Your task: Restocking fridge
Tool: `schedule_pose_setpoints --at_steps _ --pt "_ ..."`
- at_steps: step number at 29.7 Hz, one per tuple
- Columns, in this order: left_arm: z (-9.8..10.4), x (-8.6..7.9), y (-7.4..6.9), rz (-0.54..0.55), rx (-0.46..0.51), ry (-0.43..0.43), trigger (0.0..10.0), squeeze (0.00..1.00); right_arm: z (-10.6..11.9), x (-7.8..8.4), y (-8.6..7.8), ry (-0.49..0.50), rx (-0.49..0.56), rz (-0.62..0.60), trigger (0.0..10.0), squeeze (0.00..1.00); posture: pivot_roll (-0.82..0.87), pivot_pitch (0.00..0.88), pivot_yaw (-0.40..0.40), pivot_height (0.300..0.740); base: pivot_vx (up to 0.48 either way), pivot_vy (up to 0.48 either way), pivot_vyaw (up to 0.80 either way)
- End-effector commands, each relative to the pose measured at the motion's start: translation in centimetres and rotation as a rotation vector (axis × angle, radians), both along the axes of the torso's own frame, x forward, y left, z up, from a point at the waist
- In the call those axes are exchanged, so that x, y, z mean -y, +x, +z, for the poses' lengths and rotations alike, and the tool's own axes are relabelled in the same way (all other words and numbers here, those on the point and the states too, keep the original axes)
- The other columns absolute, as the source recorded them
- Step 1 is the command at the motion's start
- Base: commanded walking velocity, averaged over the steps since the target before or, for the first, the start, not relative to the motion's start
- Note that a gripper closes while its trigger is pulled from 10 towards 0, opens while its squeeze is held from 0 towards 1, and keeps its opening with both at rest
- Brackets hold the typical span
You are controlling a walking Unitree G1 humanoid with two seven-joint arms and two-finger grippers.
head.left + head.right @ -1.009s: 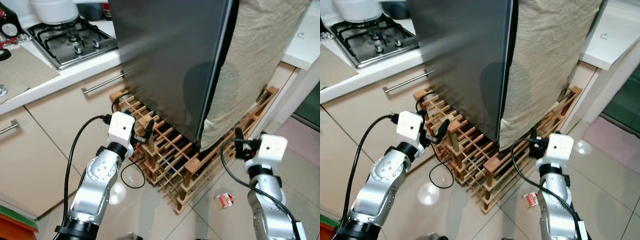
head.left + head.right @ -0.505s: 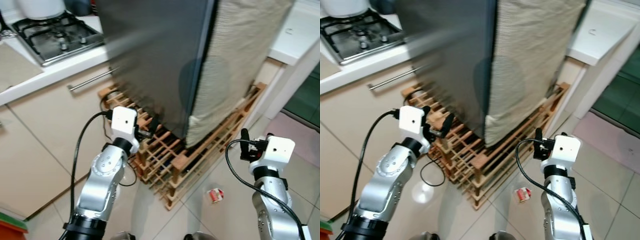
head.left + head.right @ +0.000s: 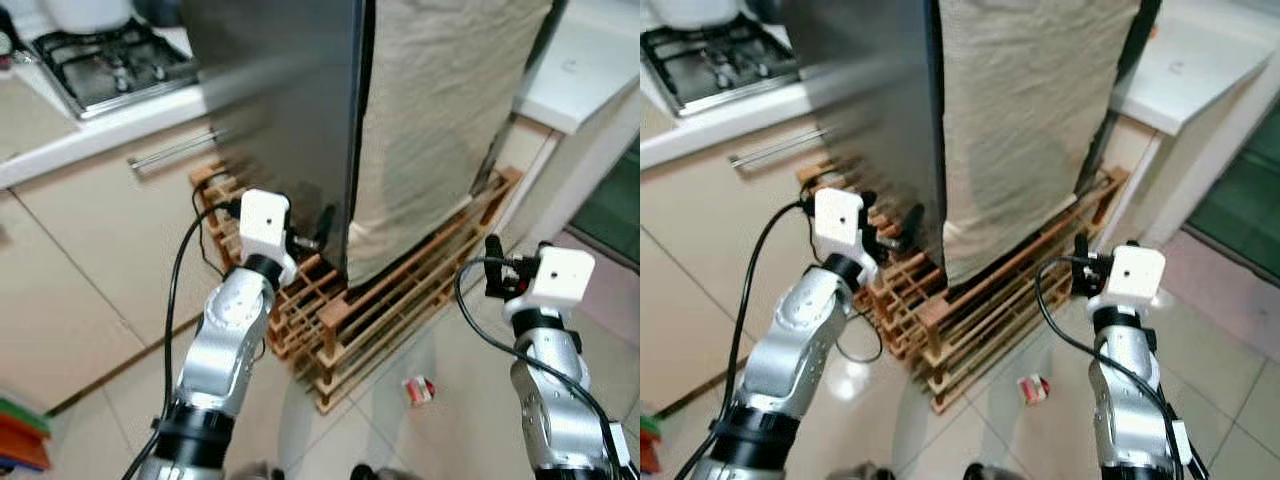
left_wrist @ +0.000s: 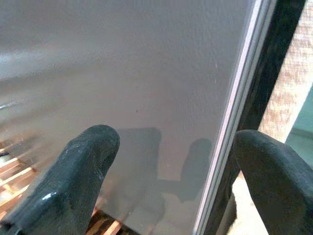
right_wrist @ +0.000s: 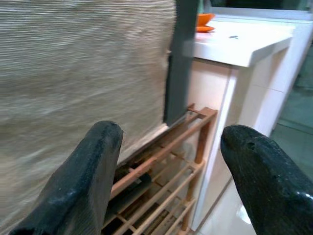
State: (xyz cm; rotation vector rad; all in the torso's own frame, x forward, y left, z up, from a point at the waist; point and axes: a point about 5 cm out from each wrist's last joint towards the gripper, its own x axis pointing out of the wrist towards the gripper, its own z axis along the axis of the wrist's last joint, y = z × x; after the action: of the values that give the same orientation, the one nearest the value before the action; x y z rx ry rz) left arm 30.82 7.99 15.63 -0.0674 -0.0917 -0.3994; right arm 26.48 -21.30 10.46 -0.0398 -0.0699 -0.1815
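My left gripper has its two black fingers spread wide apart, nothing between them, aimed at the grey fridge door close ahead. In the left wrist view the door's pale metal edge and the dark strip beside it run down between the fingertips. From the head camera I see that gripper raised to the lower corner of the door, just beside its edge; whether it touches the panel I cannot tell.

My right gripper is also released, fingers parted and empty. It hangs out to the right of the fridge, well apart from it, pointed toward the beige cloth that drapes over the fridge's side next to the door.

The fridge stands on a wooden slatted rack on the tiled floor. A black cable loops from my left wrist down past the rack. A small red-and-white packet lies on the tiles between my two arms, near the rack's front corner.

Left of the fridge are cream cabinet fronts with a steel bar handle, a pale worktop and a gas hob. To the right is a white counter, with something orange on it in the right wrist view.
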Motion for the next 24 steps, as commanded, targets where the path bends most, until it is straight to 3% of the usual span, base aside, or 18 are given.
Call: schedule_pose_setpoints --at_steps 1,5,6,11,12,24 --pt "0.2 0.6 0.2 -0.029 -0.005 -0.003 10.0 0.00 -0.3 -0.5 0.1 -0.002 -0.007 0.015 10.0 0.01 0.02 0.030 0.005 0.740 0.000 0.000 0.00" --pt "1.2 1.9 0.6 -0.099 0.016 -0.002 10.0 0.00 -0.5 -0.9 -0.1 0.003 -0.011 0.026 10.0 0.01 0.01 0.018 0.009 0.740 0.000 0.000 0.00" --pt "2.0 2.8 0.4 -0.183 0.017 -0.030 10.0 0.00 -0.6 -1.0 -0.3 0.004 -0.012 0.031 10.0 0.01 0.00 0.012 0.011 0.740 0.000 0.000 0.00" --pt "2.7 3.6 -0.2 -0.284 0.017 -0.041 10.0 0.00 -0.6 -1.0 -0.3 0.003 -0.013 0.032 10.0 0.01 0.00 0.016 0.007 0.740 0.000 0.000 0.00" --pt "3.0 4.1 -0.7 -0.357 0.016 -0.036 10.0 0.00 -0.5 -0.9 -0.2 -0.001 -0.014 0.035 10.0 0.01 0.00 0.021 0.005 0.740 0.000 0.000 0.00" --pt "2.8 3.7 -2.0 -0.475 -0.011 0.009 10.0 0.00 -0.6 -0.3 -0.1 -0.016 -0.024 0.035 10.0 0.01 0.01 0.040 0.002 0.740 0.000 0.000 0.00"
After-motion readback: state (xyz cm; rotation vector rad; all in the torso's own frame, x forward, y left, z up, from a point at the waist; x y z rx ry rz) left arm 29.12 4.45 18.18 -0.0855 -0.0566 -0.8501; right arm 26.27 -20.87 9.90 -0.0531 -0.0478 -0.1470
